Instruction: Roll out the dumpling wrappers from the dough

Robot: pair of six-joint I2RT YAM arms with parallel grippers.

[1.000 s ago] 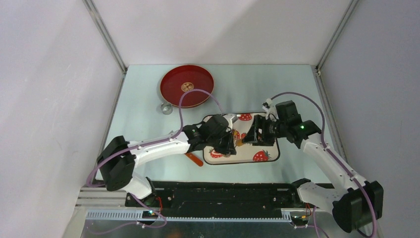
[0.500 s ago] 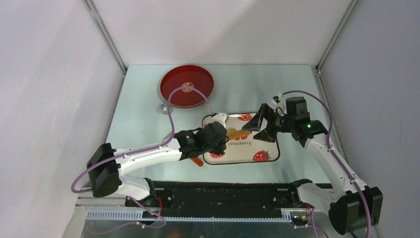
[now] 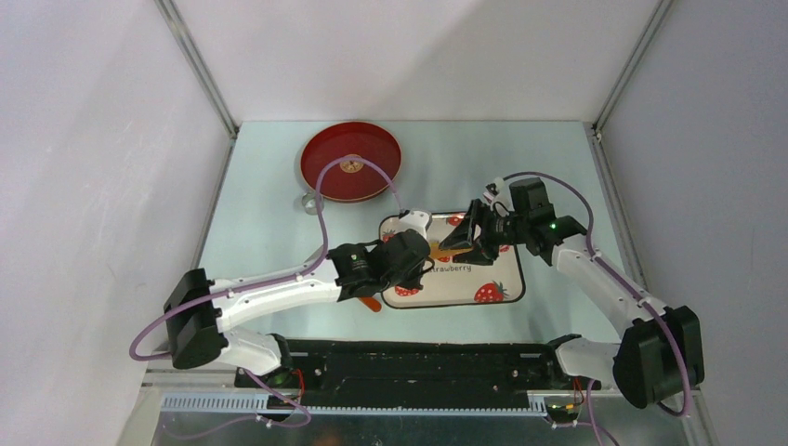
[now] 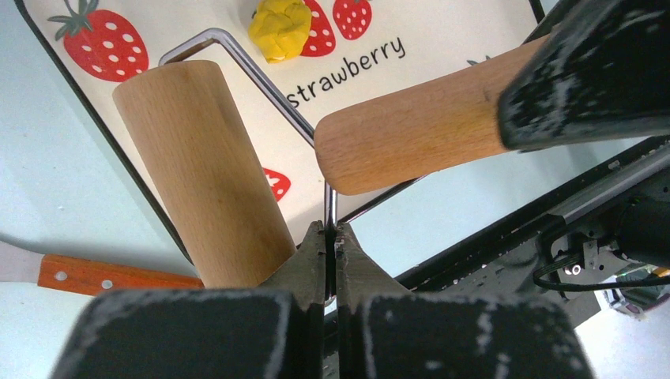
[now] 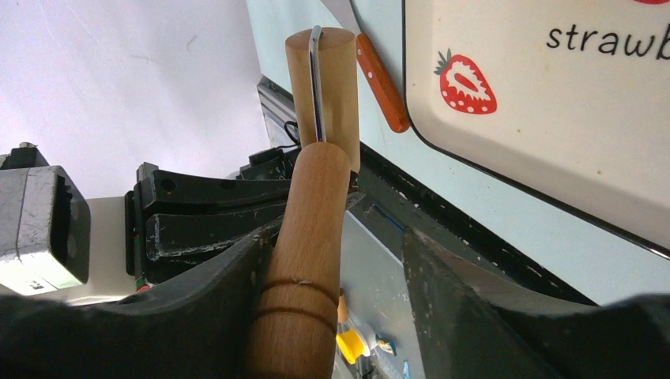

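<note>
The dough (image 4: 280, 28) is a small yellow lump lying on the strawberry mat (image 3: 483, 274) near the printed word. No dumpling wrappers are in view. The wooden roller's drum (image 4: 205, 174) and handle (image 4: 411, 130) hang above the mat's near left part. My left gripper (image 4: 332, 229) is shut on the roller's metal wire frame (image 4: 261, 79). Open jaws of my right gripper (image 5: 336, 237) stand around the handle (image 5: 304, 229). The handle rests against one finger (image 5: 229, 292), with a gap to the other. From above, the two grippers, left (image 3: 420, 253) and right (image 3: 460, 243), meet over the mat.
A red plate (image 3: 351, 163) sits at the back left, with a small metal ring cutter (image 3: 311, 203) just in front of it. A blade with an orange handle (image 3: 369, 301) lies off the mat's near left corner. The black base rail runs along the near edge.
My right gripper has moved left and now has its jaws around the roller's handle. The left arm pulled back to the left with the roller a second ago and has held still since.
</note>
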